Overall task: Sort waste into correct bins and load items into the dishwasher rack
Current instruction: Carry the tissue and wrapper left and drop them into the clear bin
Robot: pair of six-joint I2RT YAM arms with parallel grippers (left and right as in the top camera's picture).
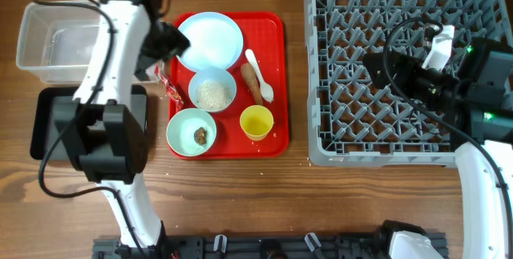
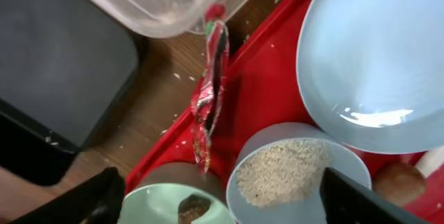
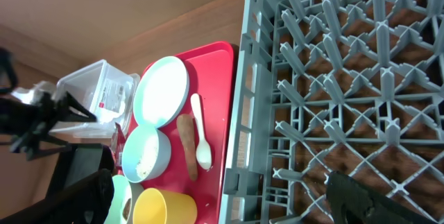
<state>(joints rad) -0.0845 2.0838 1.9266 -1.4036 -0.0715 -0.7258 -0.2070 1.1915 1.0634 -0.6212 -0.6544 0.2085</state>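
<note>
The red-and-white wrapper (image 1: 167, 85) (image 2: 209, 92) lies across the left rim of the red serving tray. My left gripper (image 1: 170, 41) (image 2: 222, 207) hovers above it, open and empty. On the tray are the pale plate (image 1: 210, 38), the white bowl of rice (image 1: 212, 92) (image 2: 288, 172), the mint bowl with brown scraps (image 1: 191, 131) (image 2: 182, 207), the yellow cup (image 1: 256, 122), the spoon (image 1: 260, 78) and the carrot-like stick (image 1: 252, 82). My right gripper (image 1: 377, 66) (image 3: 222, 203) is open and empty over the grey dishwasher rack (image 1: 321, 66). No tissue is in view.
The clear tub (image 1: 60, 42) stands at the far left, with the black tray (image 1: 48, 123) in front of it, partly under my left arm. The red serving tray (image 1: 276, 74) sits between the bins and the rack. Rice grains lie scattered on the wood.
</note>
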